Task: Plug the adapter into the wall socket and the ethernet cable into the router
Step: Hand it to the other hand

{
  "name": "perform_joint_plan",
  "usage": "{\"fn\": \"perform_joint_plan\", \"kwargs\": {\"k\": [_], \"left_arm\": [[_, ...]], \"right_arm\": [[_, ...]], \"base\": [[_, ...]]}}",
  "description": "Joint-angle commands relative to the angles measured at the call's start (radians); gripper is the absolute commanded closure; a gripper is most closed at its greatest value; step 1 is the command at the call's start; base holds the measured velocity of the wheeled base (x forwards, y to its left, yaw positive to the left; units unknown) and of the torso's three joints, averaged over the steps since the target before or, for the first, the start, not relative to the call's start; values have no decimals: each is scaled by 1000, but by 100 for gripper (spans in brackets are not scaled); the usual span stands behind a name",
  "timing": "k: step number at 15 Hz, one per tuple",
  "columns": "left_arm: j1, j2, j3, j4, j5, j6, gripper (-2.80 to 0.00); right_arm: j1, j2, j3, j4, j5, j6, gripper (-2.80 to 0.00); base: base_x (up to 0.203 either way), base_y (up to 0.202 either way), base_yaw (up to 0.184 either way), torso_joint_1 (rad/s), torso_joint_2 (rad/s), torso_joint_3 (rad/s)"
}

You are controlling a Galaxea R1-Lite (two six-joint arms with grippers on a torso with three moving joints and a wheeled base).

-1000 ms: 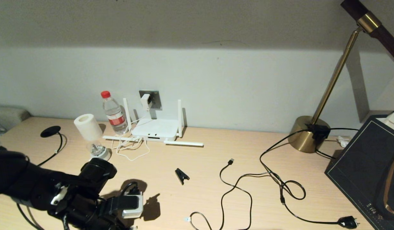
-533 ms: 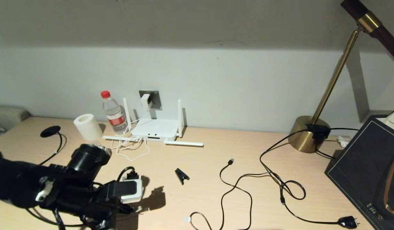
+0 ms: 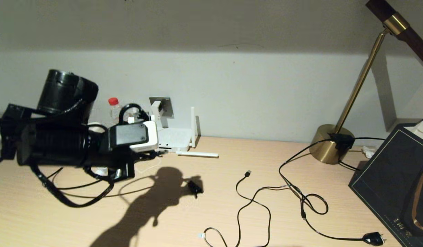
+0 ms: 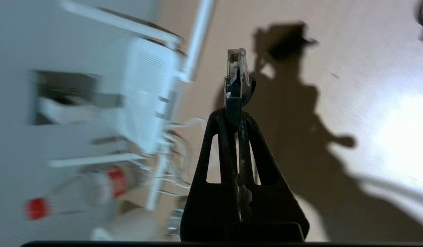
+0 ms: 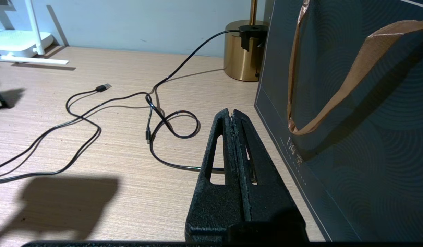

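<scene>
In the left wrist view my left gripper is shut on the ethernet cable, whose clear clip connector sticks out past the fingertips. It hangs above the table, in front of the white router. In the head view the raised left arm covers the left part of the router. The black cable droops under that arm. The white adapter sits in the dark grey wall socket. My right gripper is shut and empty, high over the table beside the dark bag.
A water bottle stands left of the router, half behind my arm. A black clip, a thin USB cable and a black cord with a chunky plug lie mid-table. A brass lamp base and a dark paper bag stand at the right.
My left arm has risen from near the table's front edge and swung back and up toward the router, with the cable in its gripper. The right arm has not moved.
</scene>
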Motion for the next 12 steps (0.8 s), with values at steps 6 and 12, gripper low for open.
{"fn": "perform_joint_plan", "kwargs": {"k": [6,12], "left_arm": [[-151,39,-188,26,132,9,0],[-179,2,-98,-58,130,5,0]], "right_arm": [[0,0,35,-2,1,-2,0],[0,1,33,4,10,-47,0]], "base": [[0,0,0,0,0,0],[0,0,0,0,0,0]]}}
